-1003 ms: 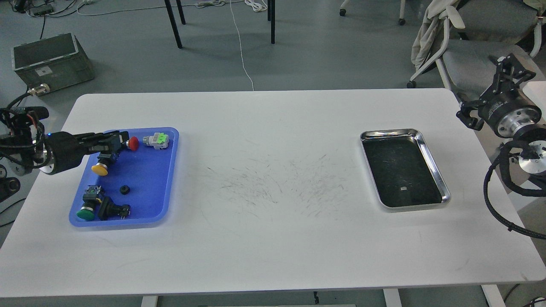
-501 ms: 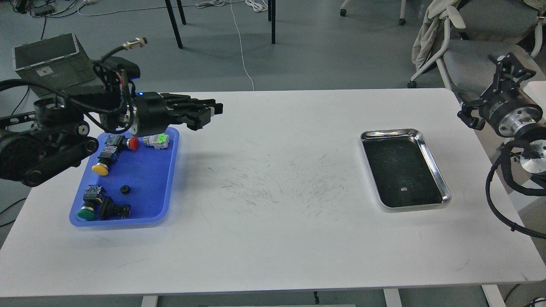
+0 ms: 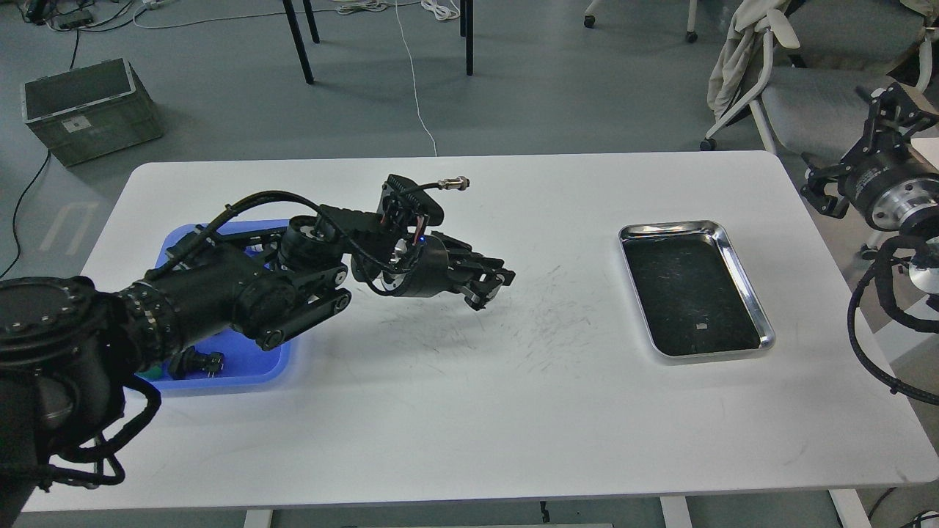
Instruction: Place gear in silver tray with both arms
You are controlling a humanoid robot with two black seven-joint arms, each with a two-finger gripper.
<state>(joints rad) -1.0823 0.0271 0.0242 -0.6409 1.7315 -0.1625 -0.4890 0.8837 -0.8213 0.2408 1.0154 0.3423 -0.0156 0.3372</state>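
white table [image 3: 455, 411] bears silver tray [image 3: 737, 273]; left gripper [image 3: 490, 287] and right gripper [image 3: 880, 121] states unclear

The left arm reaches over the white table [image 3: 469, 411], and the left gripper [image 3: 490, 284] hangs above its scratched middle. The blue tray [image 3: 220, 375] is mostly hidden behind this arm. The silver tray [image 3: 742, 290] lies well apart at right. The right gripper [image 3: 891, 110] stays off the table's right edge.

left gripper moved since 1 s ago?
Yes. The left gripper has travelled right, from over the blue tray out above the bare table middle, toward the silver tray, which sits where it was.
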